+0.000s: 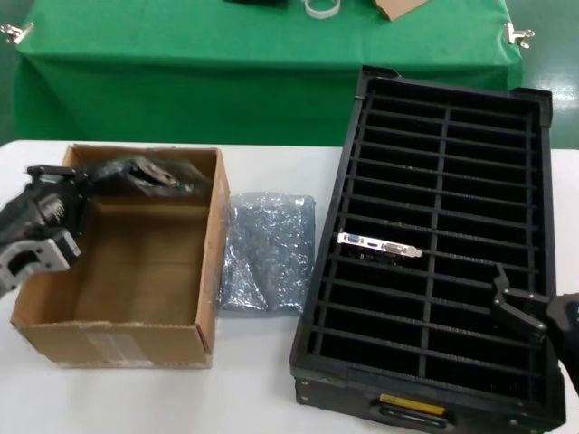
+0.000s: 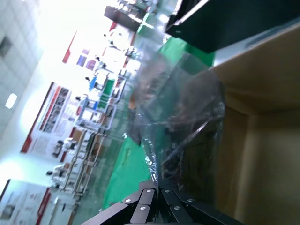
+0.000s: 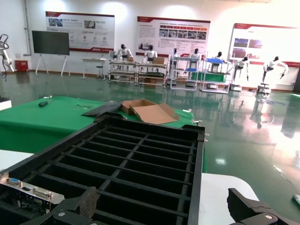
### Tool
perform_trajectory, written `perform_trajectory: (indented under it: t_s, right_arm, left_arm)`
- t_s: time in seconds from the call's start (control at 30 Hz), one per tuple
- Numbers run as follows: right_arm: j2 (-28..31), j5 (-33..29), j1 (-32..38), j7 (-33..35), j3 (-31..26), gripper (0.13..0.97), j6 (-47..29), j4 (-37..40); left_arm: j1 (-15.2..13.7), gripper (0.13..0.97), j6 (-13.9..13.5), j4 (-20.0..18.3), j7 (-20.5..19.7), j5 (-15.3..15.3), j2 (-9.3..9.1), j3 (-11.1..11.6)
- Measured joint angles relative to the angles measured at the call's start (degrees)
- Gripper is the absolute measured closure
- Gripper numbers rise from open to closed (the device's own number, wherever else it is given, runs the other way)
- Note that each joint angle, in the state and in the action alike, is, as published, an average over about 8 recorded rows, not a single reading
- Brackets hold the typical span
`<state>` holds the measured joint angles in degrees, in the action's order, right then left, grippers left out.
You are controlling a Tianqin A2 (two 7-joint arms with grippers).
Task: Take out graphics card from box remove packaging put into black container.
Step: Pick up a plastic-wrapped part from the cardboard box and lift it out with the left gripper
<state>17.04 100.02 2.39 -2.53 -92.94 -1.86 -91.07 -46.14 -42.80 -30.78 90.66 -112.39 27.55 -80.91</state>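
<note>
Overhead, the left end effector [image 1: 90, 173] gripped the bagged dark graphics card [image 1: 145, 171] above the brown cardboard box [image 1: 136, 271], its long axis running back toward the wrist. The right end effector [image 1: 508, 303] hovered open over the black slotted plastic container [image 1: 434, 145].

Left gripper [image 2: 157, 190] grips bagged graphics card [image 2: 180, 117] above box [image 2: 267, 140].

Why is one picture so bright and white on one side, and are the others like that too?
In the left wrist view, room light washes out the side away from the box, while the bagged graphics card held by the left gripper looks smeary. The right wrist view has shiny floor reflections beyond the black container. The head view is evenly lit.
</note>
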Motion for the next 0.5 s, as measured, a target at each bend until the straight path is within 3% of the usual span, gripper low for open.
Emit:
perform_trajectory:
  t_s: [0.23, 0.5]
  right_arm:
    - [0.0, 0.0, 0.0, 0.0, 0.0, 0.129, 0.0, 0.0]
    - [0.0, 0.0, 0.0, 0.0, 0.0, 0.129, 0.0, 0.0]
  left_arm:
    - [9.4, 0.958, 5.8, -17.9, -13.8, 0.3, 0.26, 1.2]
    - [16.0, 0.958, 13.1, -32.9, -28.3, 1.4, 0.08, 1.9]
